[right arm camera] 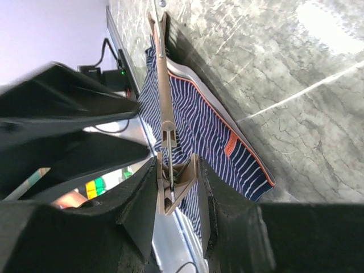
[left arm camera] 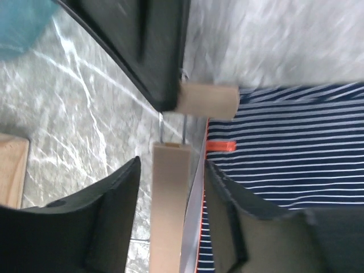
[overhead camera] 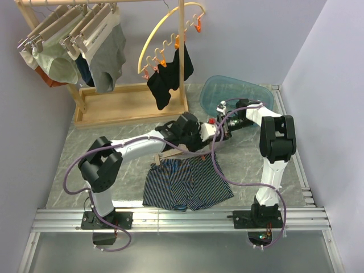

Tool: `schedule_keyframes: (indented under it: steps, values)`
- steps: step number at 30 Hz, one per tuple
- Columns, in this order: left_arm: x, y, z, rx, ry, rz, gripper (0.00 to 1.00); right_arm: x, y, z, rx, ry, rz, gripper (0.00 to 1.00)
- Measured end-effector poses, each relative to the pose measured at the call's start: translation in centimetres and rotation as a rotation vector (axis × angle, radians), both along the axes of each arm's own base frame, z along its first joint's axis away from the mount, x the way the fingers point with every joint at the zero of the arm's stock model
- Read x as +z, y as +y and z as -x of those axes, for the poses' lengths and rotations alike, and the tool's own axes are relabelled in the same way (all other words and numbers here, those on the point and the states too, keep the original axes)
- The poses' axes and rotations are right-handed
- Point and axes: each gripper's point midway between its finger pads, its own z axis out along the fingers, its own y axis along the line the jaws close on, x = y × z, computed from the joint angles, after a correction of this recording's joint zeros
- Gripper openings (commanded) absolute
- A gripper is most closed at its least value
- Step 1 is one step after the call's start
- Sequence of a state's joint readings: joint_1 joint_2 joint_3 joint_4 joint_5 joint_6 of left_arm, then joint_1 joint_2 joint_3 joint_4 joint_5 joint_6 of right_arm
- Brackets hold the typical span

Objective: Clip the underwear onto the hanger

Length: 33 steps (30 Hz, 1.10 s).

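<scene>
The underwear (overhead camera: 187, 183), navy with pale pinstripes, lies flat on the marble table in front of the arms. The hanger (overhead camera: 170, 154), a pale wooden bar, lies along its waistband. In the left wrist view my left gripper (left arm camera: 170, 170) straddles the bar (left arm camera: 169, 199) and the grey waistband (left arm camera: 193, 216). Its jaws are open, with a gap between the left finger (left arm camera: 108, 210) and the bar. My right gripper (right arm camera: 176, 170) is shut on the wooden clip (right arm camera: 179, 185) at the hanger's end, both fingers pressing its sides, above the underwear (right arm camera: 199, 125).
A wooden rack (overhead camera: 114, 108) at the back left carries grey briefs (overhead camera: 105, 57) and other garments. A yellow arc with orange pegs (overhead camera: 170, 40) holds a black garment (overhead camera: 170, 77). A blue tub (overhead camera: 236, 94) sits behind the right arm. A metal rail (overhead camera: 182, 219) runs along the near edge.
</scene>
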<state>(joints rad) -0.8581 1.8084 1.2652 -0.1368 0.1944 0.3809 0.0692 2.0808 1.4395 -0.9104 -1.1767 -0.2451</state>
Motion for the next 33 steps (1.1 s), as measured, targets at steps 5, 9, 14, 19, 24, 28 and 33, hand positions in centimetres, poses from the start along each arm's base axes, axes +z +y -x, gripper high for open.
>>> schedule_keyframes:
  steps: [5,9,14,19,24,28,33]
  values:
    - [4.0,-0.3,-0.4,-0.01,0.061,0.094,0.64,0.2,0.0,0.5,0.026,-0.025,-0.019,0.04]
    - [5.6,0.0,-0.6,-0.043,0.123,0.138,0.65,0.2,0.0,0.8,0.047,-0.049,-0.029,0.06]
    - [5.8,-0.3,-0.7,-0.102,0.237,0.17,0.66,0.4,-0.1,1.2,0.07,-0.075,-0.038,0.08]
    - [3.3,-0.6,0.8,-0.165,0.382,0.152,0.68,0.6,-0.1,1.4,0.087,-0.095,-0.05,0.09]
    - [0.9,-0.7,1.9,-0.189,0.48,0.127,0.69,1.1,-0.1,1.3,0.097,-0.125,-0.058,0.09]
    - [-0.4,-0.7,2.0,-0.185,0.505,0.114,0.62,1.6,-0.1,1.4,0.105,-0.139,-0.064,0.1]
    - [-0.7,-0.8,1.8,-0.18,0.509,0.114,0.45,2.1,0.0,1.6,0.112,-0.149,-0.079,0.12]
